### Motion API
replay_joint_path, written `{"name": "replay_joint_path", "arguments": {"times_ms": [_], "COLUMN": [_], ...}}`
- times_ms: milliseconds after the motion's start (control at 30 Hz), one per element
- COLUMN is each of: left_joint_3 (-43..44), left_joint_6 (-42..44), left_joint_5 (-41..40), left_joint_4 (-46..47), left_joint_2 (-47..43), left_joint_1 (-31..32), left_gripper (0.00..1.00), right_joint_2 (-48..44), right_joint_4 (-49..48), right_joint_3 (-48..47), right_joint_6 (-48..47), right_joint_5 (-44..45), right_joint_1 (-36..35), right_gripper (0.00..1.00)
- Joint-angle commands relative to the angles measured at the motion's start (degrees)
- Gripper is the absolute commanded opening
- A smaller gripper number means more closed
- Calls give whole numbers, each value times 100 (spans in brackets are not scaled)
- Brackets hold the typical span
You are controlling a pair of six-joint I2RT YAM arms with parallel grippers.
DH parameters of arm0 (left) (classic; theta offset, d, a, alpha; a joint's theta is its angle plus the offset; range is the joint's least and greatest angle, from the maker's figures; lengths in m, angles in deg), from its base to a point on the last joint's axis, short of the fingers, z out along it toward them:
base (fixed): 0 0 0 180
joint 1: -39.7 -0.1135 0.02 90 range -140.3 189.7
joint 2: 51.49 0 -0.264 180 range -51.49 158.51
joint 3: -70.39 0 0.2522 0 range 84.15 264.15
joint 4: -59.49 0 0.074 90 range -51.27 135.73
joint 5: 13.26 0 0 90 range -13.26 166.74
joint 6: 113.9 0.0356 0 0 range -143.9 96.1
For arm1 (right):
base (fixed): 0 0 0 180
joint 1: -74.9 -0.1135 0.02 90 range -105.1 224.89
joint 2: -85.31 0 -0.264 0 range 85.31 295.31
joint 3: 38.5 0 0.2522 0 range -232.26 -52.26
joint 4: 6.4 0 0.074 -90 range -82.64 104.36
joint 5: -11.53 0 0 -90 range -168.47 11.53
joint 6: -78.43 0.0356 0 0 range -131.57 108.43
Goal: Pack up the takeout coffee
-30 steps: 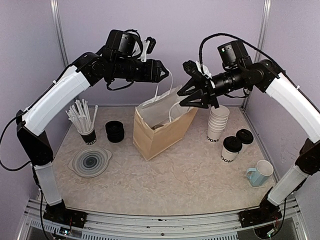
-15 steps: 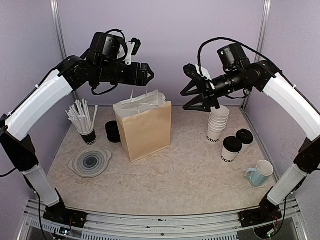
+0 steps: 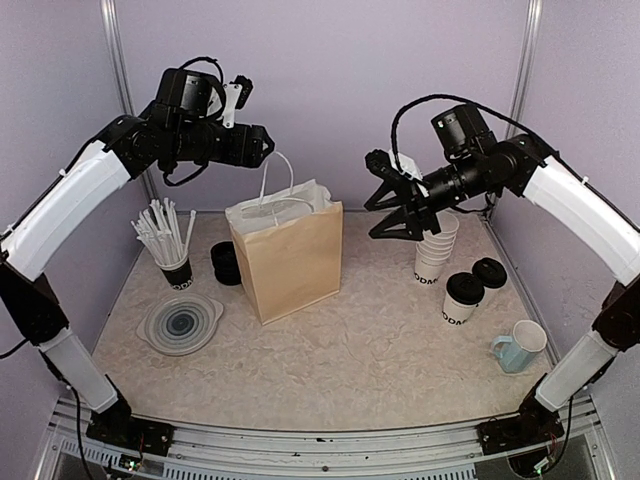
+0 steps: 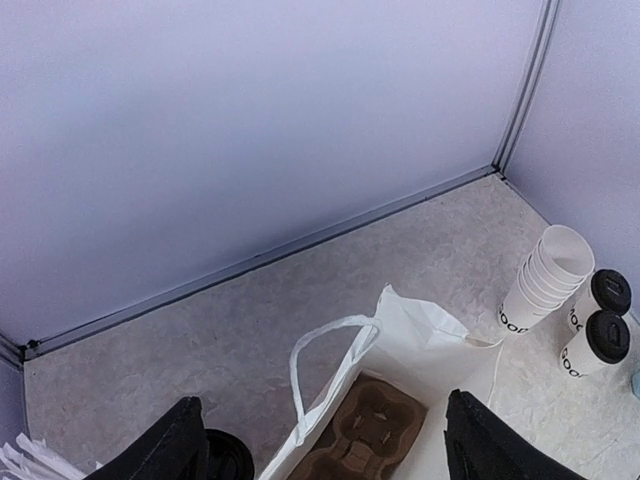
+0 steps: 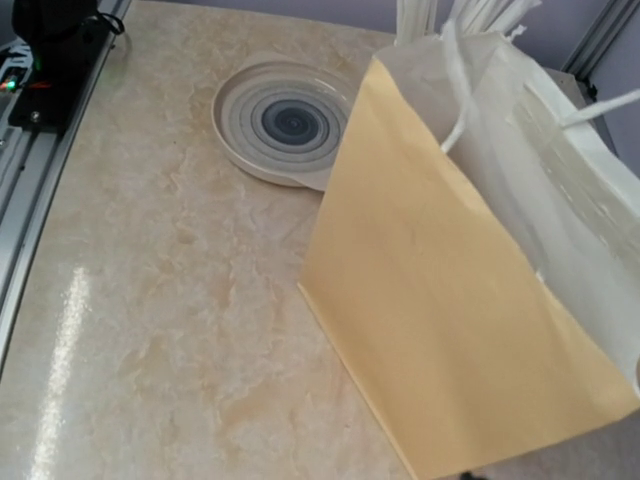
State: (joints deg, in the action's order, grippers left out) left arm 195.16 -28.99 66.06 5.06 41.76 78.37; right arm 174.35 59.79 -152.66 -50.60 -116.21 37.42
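The takeout coffee is two white cups with black lids, one in front and one behind it, at the right of the table; the left wrist view shows them too. A brown paper bag with white handles stands upright mid-table. A cardboard cup carrier lies inside it. My left gripper hangs open above the bag's left side, holding nothing. My right gripper is open in the air right of the bag, above the cups. Its fingers do not show in the right wrist view.
A stack of lidless white cups stands just under the right gripper. A light blue mug sits front right. At the left are a cup of straws, stacked black lids and a grey round dish.
Both grippers have opened and let go of the bag's handles. The bag went from tilted to upright. The left arm drew back to the left; the right gripper dropped slightly.
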Motion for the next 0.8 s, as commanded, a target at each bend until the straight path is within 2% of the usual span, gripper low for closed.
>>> {"name": "replay_joint_path", "arguments": {"times_ms": [0,133,300,400,433,600,767], "left_joint_3": [149,165,366,579,610,189,-880], "left_joint_6": [419,491,675,728,741,1027,1034], "left_joint_5": [451,377,320,541,562,607,709], "left_joint_4": [-84,-48,7,-15,-9,96,388], "left_joint_2": [527,825,1212,1407,1420,1116,348], "left_joint_1": [-117,-228,-308,-281,-233,393,1307], "left_gripper": [77,69,46,8,0,0,0], "right_joint_2": [-272,-379,-460,-490,-492,-539,-612], "right_joint_4": [-92,-95,-121,-162,-170,-161,-114], "right_joint_3": [94,170,293,362,385,448,591], "right_joint_6": [92,105,131,165,171,163,135], "right_joint_5": [106,169,170,154,160,232,312], "right_joint_1": [57,123,177,220,229,333,525], "right_gripper": [58,58,58,57,57,56,56]}}
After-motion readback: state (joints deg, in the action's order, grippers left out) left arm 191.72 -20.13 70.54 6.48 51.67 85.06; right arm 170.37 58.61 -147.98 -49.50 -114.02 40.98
